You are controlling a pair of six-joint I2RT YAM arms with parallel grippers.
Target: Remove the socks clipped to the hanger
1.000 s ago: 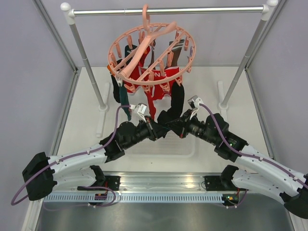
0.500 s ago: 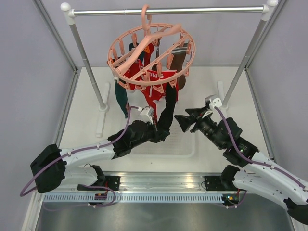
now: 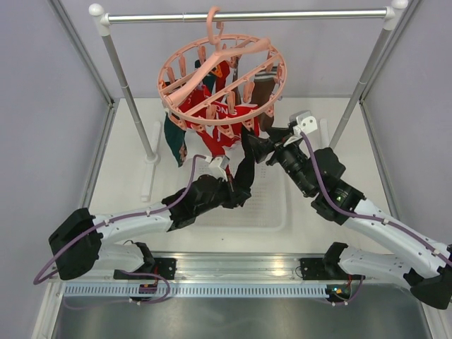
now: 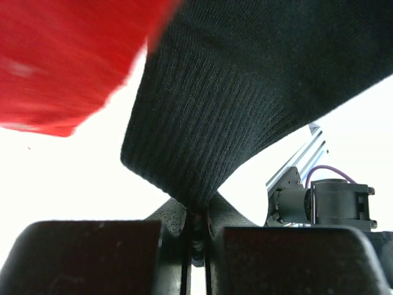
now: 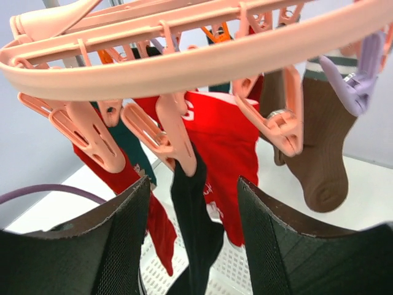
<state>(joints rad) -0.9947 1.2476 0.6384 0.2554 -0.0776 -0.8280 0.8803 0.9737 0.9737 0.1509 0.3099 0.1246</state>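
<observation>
Right, my left hand (image 4: 196, 216) pinches the black sock (image 4: 245, 92) tight; my right hand (image 5: 192, 203), open, should squeeze its clip (image 5: 177, 132) squarely while I pull gently down.

Pale lilac-grey walls (image 3: 42, 106) around a white tabletop (image 3: 116, 169), grey metal rail (image 3: 282, 14) on two posts (image 3: 128, 92).

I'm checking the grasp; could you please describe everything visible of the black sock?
The black sock is ribbed knit, soft-looking. A pink clip on the front rim of the hanger holds its top; it runs down to the shut left gripper, which pinches its lower end. The open right gripper straddles it below the clip.
</observation>
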